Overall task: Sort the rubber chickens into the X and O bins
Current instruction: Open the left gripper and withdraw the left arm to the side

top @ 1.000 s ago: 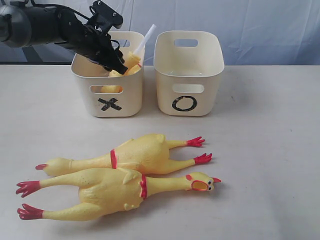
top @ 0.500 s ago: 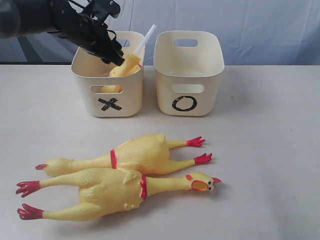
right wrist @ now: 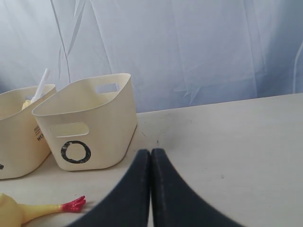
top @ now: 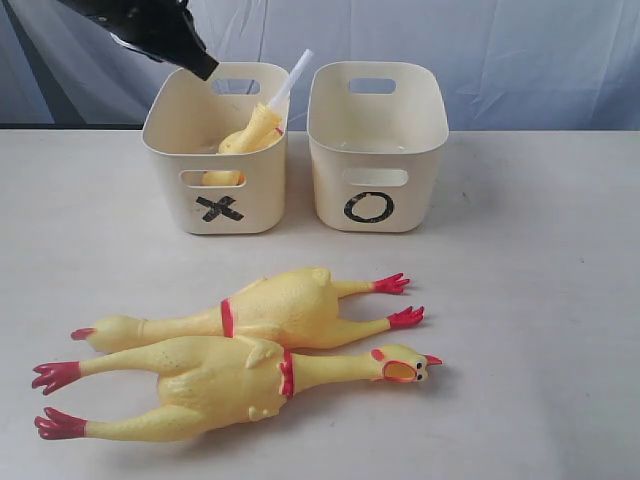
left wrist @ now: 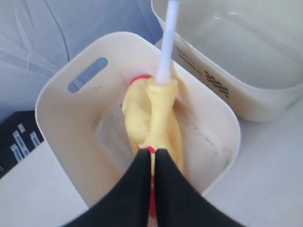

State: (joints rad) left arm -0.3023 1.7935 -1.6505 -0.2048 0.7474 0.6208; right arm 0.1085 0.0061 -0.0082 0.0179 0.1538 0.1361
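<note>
A pale cream table (top: 540, 300) fills the near ground under soft, even light. Behind its far edge hangs a wrinkled blue-grey cloth (top: 520, 60), with a dark band at its foot on the left.

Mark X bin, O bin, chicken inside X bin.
X bin (top: 265, 203), exterior view, front wall.
O bin (top: 415, 205), exterior view, front wall.
chicken inside X bin (left wrist: 156, 118), left wrist view, yellow body.

Pale beige tabletop (top: 540, 330), wrinkled bluish-white cloth backdrop (top: 520, 60) behind it, one thin white tube (top: 292, 76) aslant.
</note>
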